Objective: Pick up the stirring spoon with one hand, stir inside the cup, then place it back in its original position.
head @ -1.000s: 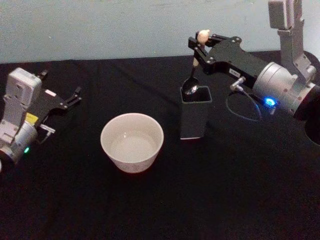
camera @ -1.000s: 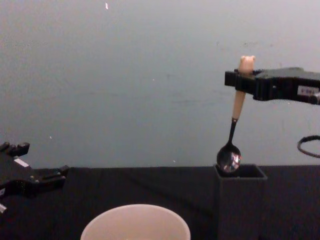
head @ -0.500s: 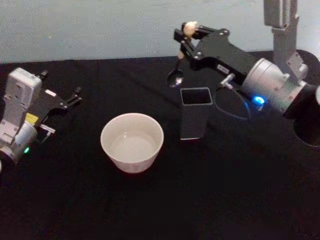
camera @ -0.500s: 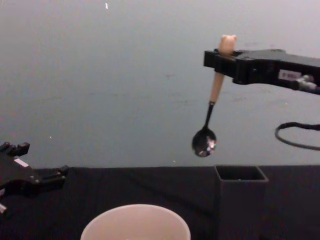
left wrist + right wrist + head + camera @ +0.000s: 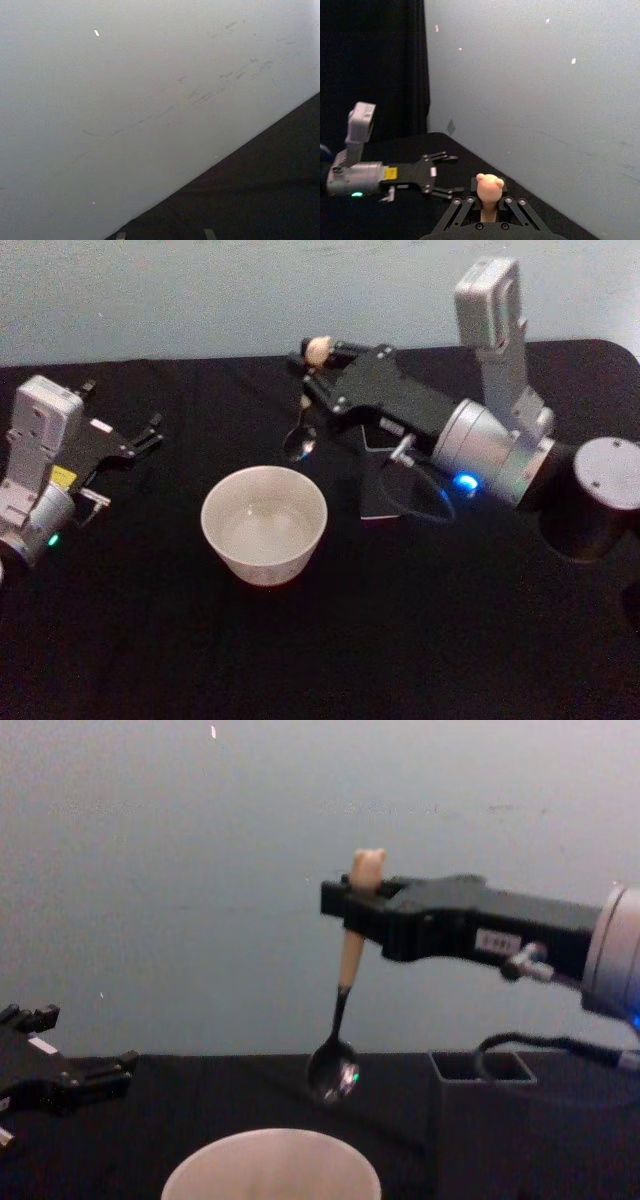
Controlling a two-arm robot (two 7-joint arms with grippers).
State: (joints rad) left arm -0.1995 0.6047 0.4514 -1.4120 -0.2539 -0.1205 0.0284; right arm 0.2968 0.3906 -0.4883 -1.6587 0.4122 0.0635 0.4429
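Note:
My right gripper (image 5: 318,365) is shut on the beige handle of the stirring spoon (image 5: 299,437), just under its animal-head knob (image 5: 489,186). The spoon (image 5: 338,1040) hangs upright in the air, its shiny bowl a little above and behind the far rim of the pale round cup (image 5: 264,523), whose rim (image 5: 270,1165) shows low in the chest view. The dark square holder (image 5: 482,1105) stands to the cup's right, partly hidden behind my right arm in the head view. My left gripper (image 5: 150,433) rests open at the table's left, away from the cup.
A black cloth covers the table (image 5: 320,640). A dark joint of my right arm shows at the right edge. A pale wall (image 5: 200,290) runs behind the table. A cable (image 5: 425,495) loops under my right wrist, near the holder.
My right gripper has carried the spoon up out of the holder and leftward, now hanging near the cup's far rim. The left arm has stayed put.

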